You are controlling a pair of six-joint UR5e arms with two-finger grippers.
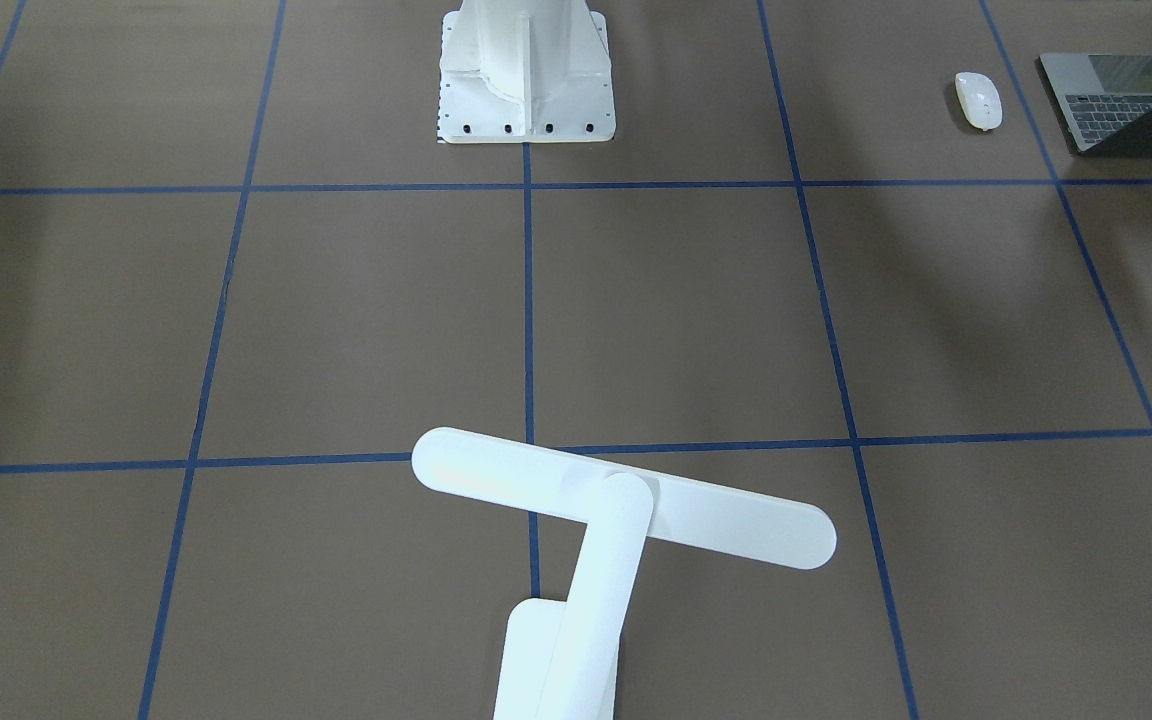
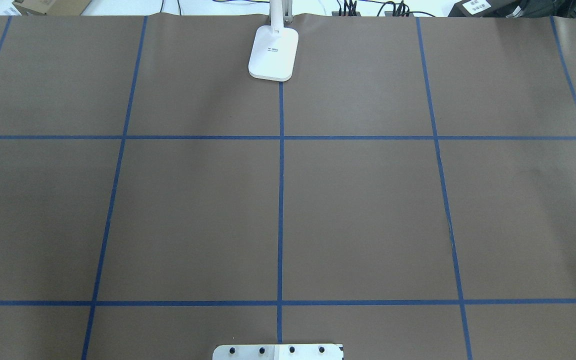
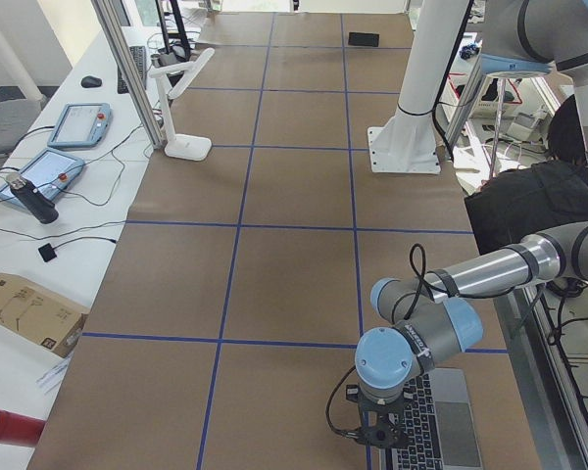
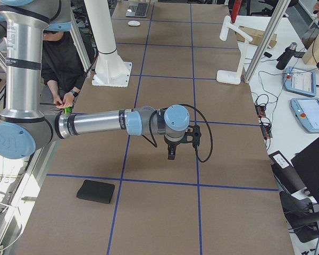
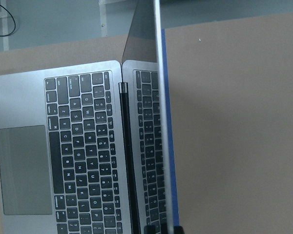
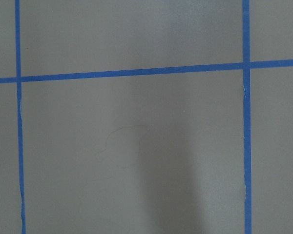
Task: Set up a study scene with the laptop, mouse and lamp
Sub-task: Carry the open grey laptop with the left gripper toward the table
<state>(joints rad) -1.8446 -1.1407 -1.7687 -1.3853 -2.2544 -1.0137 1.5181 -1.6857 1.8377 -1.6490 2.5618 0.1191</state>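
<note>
Both arms out, wrists bent down.
The left arm (image 3: 490, 269) reaches low, the right arm (image 4: 95, 125) level; left gripper (image 3: 380, 431) and right gripper (image 4: 171, 154) point down, grip unclear.

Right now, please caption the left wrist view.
Open space-grey metal laptop seen from above, thin screen edge-on, on brown table.

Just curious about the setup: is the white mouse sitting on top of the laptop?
No, the mouse lies on the brown table beside the laptop, with bare table between them.
</note>
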